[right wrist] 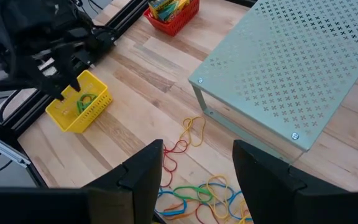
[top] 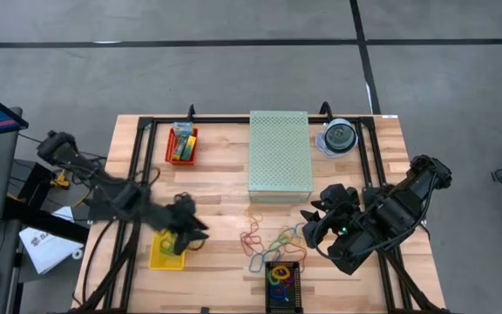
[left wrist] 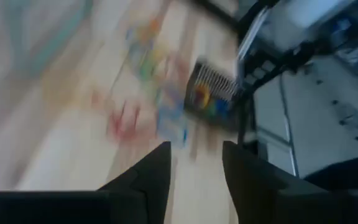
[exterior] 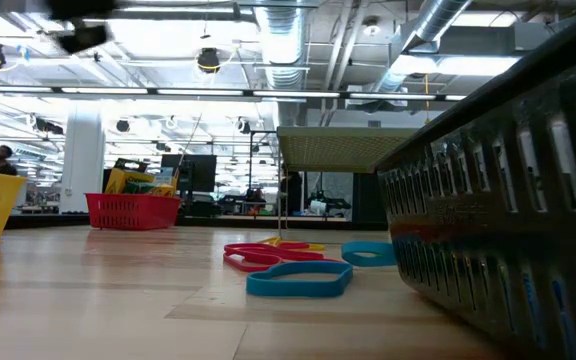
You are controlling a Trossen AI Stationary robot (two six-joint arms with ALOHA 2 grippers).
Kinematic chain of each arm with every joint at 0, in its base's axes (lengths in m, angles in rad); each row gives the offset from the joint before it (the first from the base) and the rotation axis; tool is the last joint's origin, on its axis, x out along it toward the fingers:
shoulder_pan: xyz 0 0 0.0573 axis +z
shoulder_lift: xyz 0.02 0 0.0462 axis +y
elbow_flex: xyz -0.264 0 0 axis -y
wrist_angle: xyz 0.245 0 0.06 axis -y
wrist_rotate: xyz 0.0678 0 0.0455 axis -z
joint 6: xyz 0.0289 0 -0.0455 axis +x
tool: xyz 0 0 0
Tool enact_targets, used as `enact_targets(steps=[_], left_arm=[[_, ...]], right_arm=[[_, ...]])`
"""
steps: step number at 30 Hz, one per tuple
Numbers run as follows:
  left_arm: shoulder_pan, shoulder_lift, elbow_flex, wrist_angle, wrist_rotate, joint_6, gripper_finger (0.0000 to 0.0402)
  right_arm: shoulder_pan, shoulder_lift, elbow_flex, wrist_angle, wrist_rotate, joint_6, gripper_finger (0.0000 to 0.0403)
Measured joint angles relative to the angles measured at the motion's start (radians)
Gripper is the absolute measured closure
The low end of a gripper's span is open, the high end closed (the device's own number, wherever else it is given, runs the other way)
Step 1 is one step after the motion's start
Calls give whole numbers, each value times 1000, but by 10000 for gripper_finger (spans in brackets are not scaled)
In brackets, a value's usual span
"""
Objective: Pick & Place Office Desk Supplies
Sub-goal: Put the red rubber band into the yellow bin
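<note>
a pale wood table stands on grey floor, with an open hall of ducts and lights behind it in the low view. the rubber bands lie in a loose tangle near the front middle, just ahead of the green perforated box; more sit in a black tray at the front edge, and one green band lies in the yellow basket. crayon boxes fill a red basket at the back left.

the bands look light, thin and floppy; they will likely snag on each other and slide on the wood, so a pinch on a single strand at the pile's edge seems best.

the left gripper is over the yellow basket's rim, well left of the pile; its fingers stand apart with nothing between them. the right gripper hovers just right of the pile, fingers spread wide and empty, with the bands showing between and below them in its wrist view.
</note>
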Motion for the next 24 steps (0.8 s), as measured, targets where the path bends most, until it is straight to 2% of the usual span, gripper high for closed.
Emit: enact_targets(steps=[6, 10, 14, 19, 24], left_arm=[[246, 97, 0, 204, 240, 240, 279], [312, 192, 55, 242, 367, 374, 280], [305, 288, 138, 241, 390, 528, 280], [244, 396, 230, 199, 378, 713, 280], [202, 525, 239, 200, 350, 775, 280]], right_arm=[[0, 0, 0, 0, 0, 11, 212], [0, 0, 0, 0, 0, 17, 212], [0, 0, 0, 0, -1, 36, 212], [2, 0, 0, 0, -1, 54, 212], [2, 0, 0, 0, 0, 56, 212]])
